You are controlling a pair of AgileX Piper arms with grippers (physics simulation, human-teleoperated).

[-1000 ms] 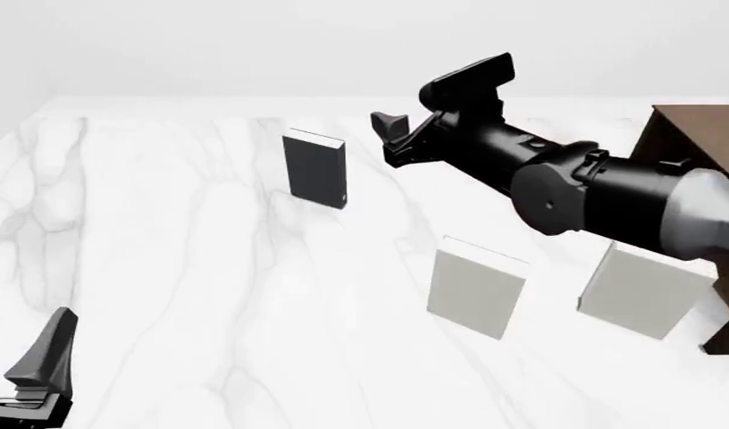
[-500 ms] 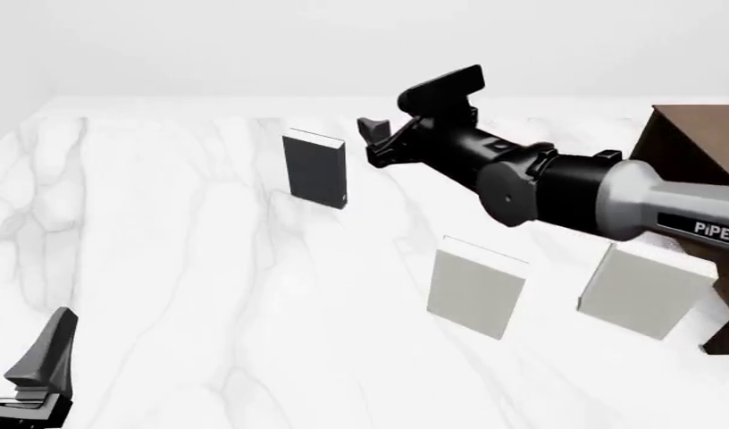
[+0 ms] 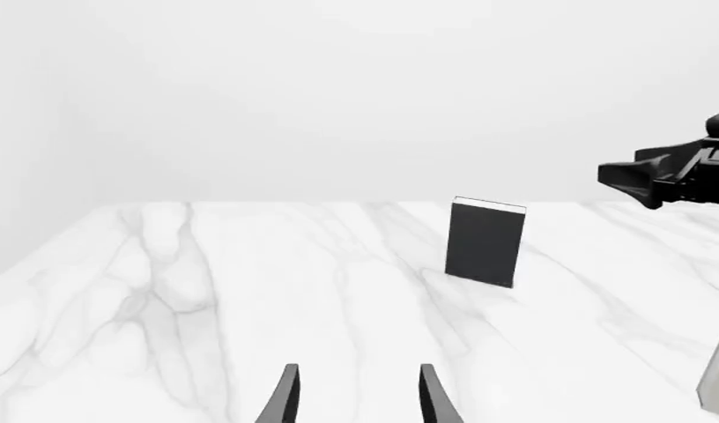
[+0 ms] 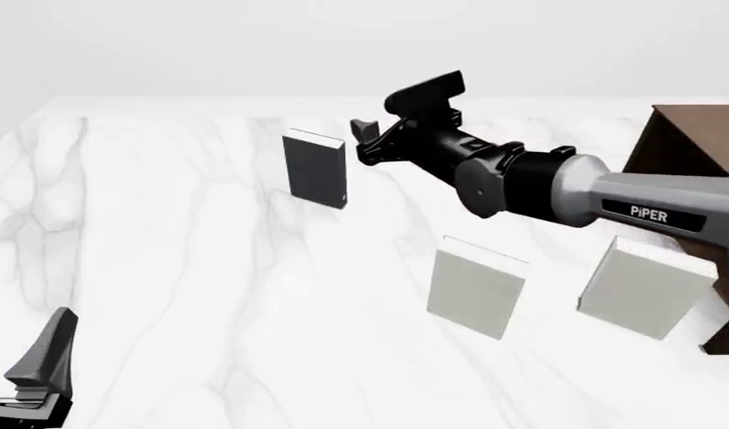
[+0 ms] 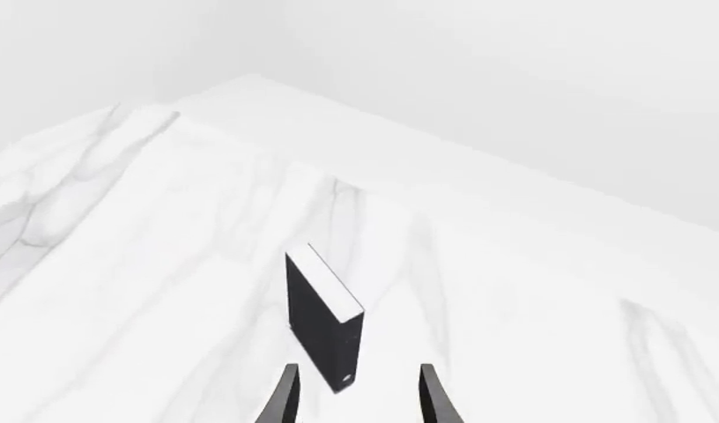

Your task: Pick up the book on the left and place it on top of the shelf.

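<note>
Item: the book (image 4: 315, 169). Dark hardcover, standing upright on the counter (image 4: 162, 268), far left of the two pale books (image 4: 475, 286), well apart from them.

Risk, as judged: it stands on a narrow edge, so if you touch one fingertip before the other, or come in low against its face, it will likely tip flat, where it is harder to lift. If you close on a corner only, it may twist out on the carry to the shelf (image 4: 699, 143).

Item: right end effector (image 4: 377, 134). Arm stretched forward and leftward across the counter, fingers raised above and just right of the book, jaws parted and empty; the right wrist view shows the book (image 5: 324, 317) lying ahead between its fingertips.

Item: left end effector (image 4: 37, 366). Parked low at the near left corner, open, holding nothing.
</note>
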